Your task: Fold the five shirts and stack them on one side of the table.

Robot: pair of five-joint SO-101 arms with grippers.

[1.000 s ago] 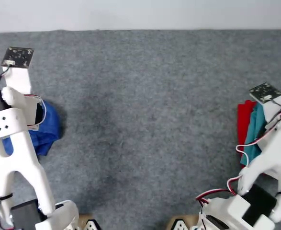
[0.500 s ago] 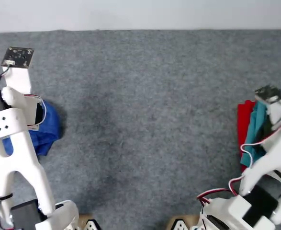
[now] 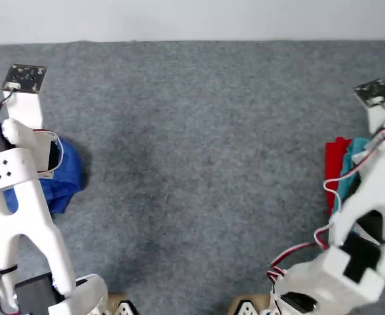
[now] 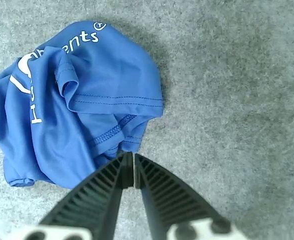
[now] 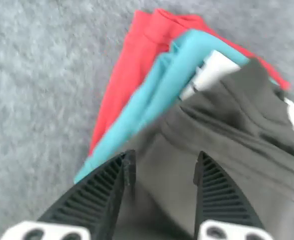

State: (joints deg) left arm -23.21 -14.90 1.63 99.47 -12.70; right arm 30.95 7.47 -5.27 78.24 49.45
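Four shirts [image 5: 222, 145] sit stacked at the table's [image 3: 199, 131] right edge, right gripper [image 5: 165, 157] spread above them; left gripper [image 4: 129, 162], pinched together, hovers over the unfolded blue shirt [image 4: 81, 95].

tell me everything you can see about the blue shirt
The blue shirt is a crumpled, unfolded heap of thin, smooth-looking fabric with white lettering and stitched hems. It lies on the grey table, at its left side. The left gripper, jaws shut, hovers above one hem edge; it pinches no cloth.
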